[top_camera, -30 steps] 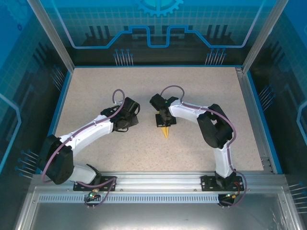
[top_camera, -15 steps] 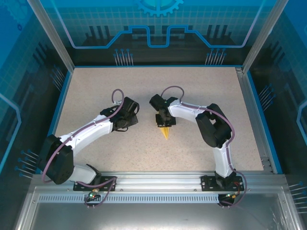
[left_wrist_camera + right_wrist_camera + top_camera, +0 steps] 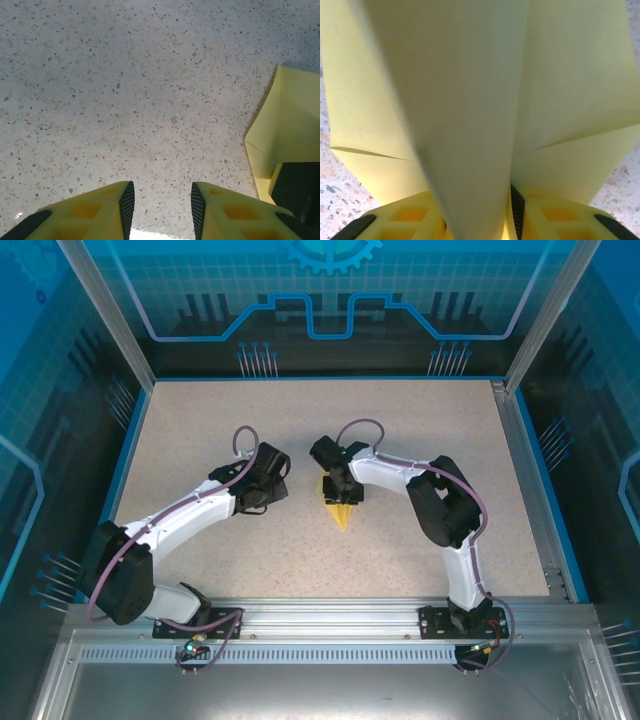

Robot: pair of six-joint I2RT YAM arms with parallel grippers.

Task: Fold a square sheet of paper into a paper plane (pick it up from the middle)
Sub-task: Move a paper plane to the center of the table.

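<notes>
The folding looks almost complete. The yellow sheet is no more a flat square: in the top view the paper plane (image 3: 341,508) is a narrow dart near the middle of the table (image 3: 250,420), between the two arms, and its pointed nose shows toward the near edge.

The right tool (image 3: 341,490) stands directly over the rear part of the plane. In the right wrist view the central fold rises from between its fingers (image 3: 518,212), and one wing opens to each side, low over the table. The jaws are a little apart with the fold between them, but I cannot tell whether they press the paper or only stand around it.

The left tool (image 3: 160,205) is just beside the plane, on its left. Its jaws have a moderate gap with nothing in it, only bare table under them, and one wing is visible at the right edge of its view.

My judgement: what is left is small, perhaps to make the wings even and to set the plane free, then to take both arms away
</notes>
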